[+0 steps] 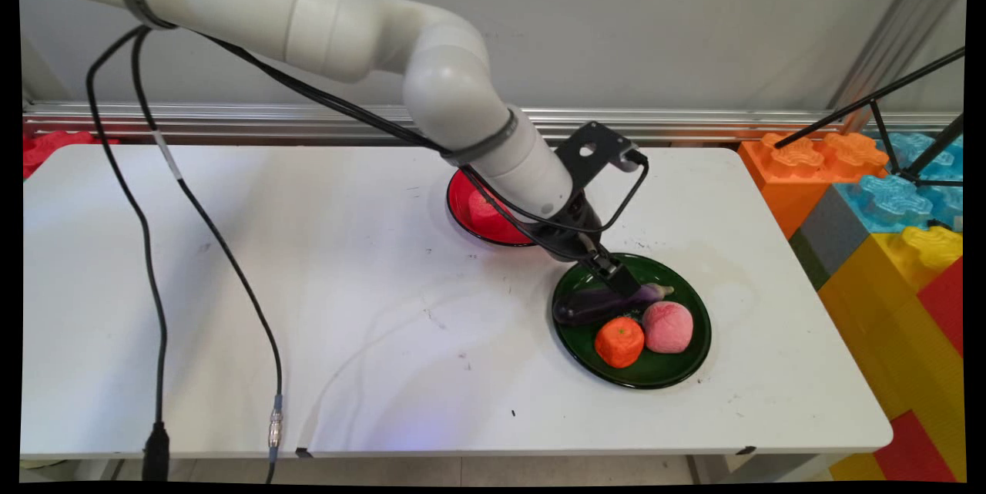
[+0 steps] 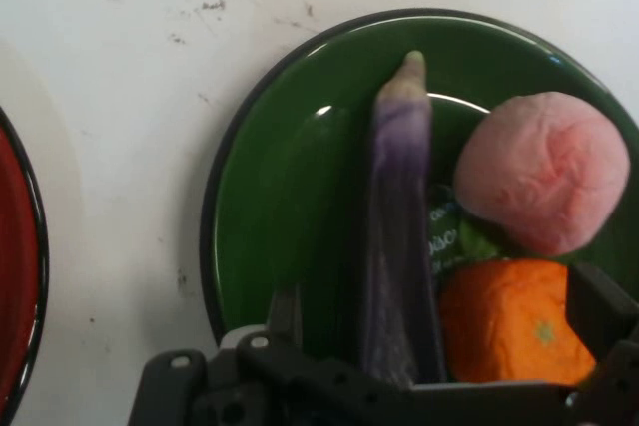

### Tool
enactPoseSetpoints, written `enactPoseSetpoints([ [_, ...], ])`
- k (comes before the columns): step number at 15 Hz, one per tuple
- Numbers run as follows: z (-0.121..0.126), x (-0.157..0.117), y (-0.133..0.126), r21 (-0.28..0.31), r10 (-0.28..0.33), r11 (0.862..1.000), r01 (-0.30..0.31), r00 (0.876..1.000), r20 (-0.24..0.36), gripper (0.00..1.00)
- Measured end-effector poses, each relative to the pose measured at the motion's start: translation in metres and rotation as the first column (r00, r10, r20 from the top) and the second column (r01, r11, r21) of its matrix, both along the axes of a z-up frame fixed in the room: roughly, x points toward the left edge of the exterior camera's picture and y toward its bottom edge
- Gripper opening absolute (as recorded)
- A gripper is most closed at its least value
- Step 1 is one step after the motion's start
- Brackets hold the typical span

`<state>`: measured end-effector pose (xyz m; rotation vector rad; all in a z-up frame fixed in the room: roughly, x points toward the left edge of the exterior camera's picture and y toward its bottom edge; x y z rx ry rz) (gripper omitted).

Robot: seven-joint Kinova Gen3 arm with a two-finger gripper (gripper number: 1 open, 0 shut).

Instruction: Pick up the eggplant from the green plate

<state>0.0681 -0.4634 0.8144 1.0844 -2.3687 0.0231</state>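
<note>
Eggplant [image 1: 597, 303] lies across the green plate [image 1: 678, 378], purple and long, its pale tip [image 2: 411, 72] pointing toward the plate's far right rim in the main view. The tool [image 1: 616, 274] is down over its middle; in the hand view the eggplant [image 2: 401, 246] runs up between the two fingers, one finger [image 2: 283, 314] at its left and the other [image 2: 599, 306] well out to the right past the orange, so the tool [image 2: 429, 346] stands released, its jaws spread wide and not pressing the eggplant. Orange [image 1: 619, 341] and peach [image 1: 667, 327] sit on the same plate, just beside the eggplant on its near side, the two touching each other. In the hand view the peach [image 2: 544, 172] is above the orange [image 2: 509, 321], and a small dark label shows between them and the eggplant. A red plate [image 1: 474, 220] lies on the white tabletop [image 1: 308, 286] just behind and left of the green one, partly hidden by the arm, with something pinkish red on it
</note>
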Motion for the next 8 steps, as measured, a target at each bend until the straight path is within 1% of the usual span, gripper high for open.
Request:
enactPoseSetpoints([
  [4,-0.016,-0.005,-0.007,0.015,0.025,1.0,-0.026,1.0,0.013,1.0],
  [8,-0.026,-0.007,-0.011,0.026,0.037,0.999,-0.037,0.999,0.022,1.0],
])
